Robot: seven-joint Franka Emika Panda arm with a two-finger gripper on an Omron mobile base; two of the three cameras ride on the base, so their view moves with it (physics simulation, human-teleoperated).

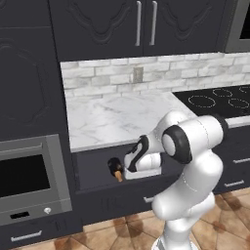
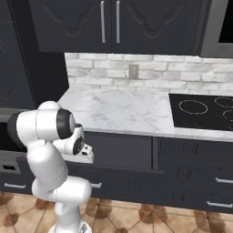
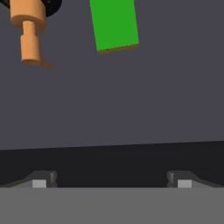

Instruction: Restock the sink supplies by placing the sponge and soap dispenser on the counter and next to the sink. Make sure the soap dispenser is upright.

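Jaws are spread wide and empty: in the hand view the two tips sit far apart at the bottom edge with nothing between them. The gripper [image 3: 112,181] points into an open drawer [image 1: 93,168] under the counter [image 1: 117,119].

Both task items are in that drawer, ahead of the jaws. The sponge [image 3: 114,25] lies flat, ahead and just off the jaw centreline. The soap dispenser [image 3: 31,26] is ahead and well to the side, with its orange nozzle [image 3: 30,46] facing the camera. From the left base view its black body [image 1: 115,167] and orange top sit just beside the hand. Upright or tipped, I can't say for sure.

Judgement: this is the approach stage and nothing is picked yet. The wide spread suits either item. The sponge is the nearer line-up, so it's likely first.

The sink can't be located from these views, only a cooktop [image 2: 205,111] set into the counter. The dispenser must end up standing, so grip its body, not the pump.
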